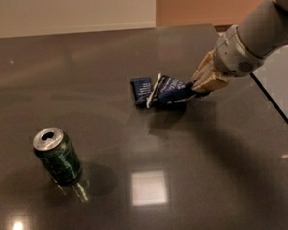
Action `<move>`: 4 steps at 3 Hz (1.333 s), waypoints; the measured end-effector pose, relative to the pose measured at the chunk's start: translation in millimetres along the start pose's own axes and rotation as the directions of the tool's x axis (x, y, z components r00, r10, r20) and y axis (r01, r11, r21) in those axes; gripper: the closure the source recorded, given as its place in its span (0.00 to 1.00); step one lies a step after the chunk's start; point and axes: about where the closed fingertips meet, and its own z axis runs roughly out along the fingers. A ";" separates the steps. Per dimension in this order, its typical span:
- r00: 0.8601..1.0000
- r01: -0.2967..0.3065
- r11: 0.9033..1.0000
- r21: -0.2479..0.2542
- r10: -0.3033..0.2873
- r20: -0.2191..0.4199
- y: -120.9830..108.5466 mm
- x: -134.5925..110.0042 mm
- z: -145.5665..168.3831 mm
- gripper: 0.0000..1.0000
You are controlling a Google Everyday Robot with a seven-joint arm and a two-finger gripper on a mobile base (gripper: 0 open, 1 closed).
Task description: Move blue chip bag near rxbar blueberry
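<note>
The blue chip bag (168,90) is a crinkly dark blue foil bag with white lettering, near the middle of the dark table. My gripper (193,89) comes in from the right and is opening at the bag's right end, low over the table. The rxbar blueberry (141,90) is a small flat dark blue bar lying just left of the bag. The bag's left edge touches or slightly overlaps the bar.
A green soda can (56,156) stands upright at the front left. The table's right edge (274,105) runs diagonally behind my arm. A bright light reflection (149,187) shows on the table top in front.
</note>
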 end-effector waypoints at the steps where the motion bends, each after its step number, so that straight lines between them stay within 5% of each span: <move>1: 1.000 0.001 1.000 0.000 -0.001 0.001 -0.4 -1.0 0.5 0.37; 2: 1.000 0.003 1.000 -0.001 -0.003 0.001 0.0 -2.5 0.7 0.13; 3: 1.000 0.006 1.000 -0.001 -0.006 0.001 0.5 -3.9 0.8 0.00; 4: 1.000 0.006 1.000 -0.001 -0.006 0.001 0.5 -4.0 0.8 0.00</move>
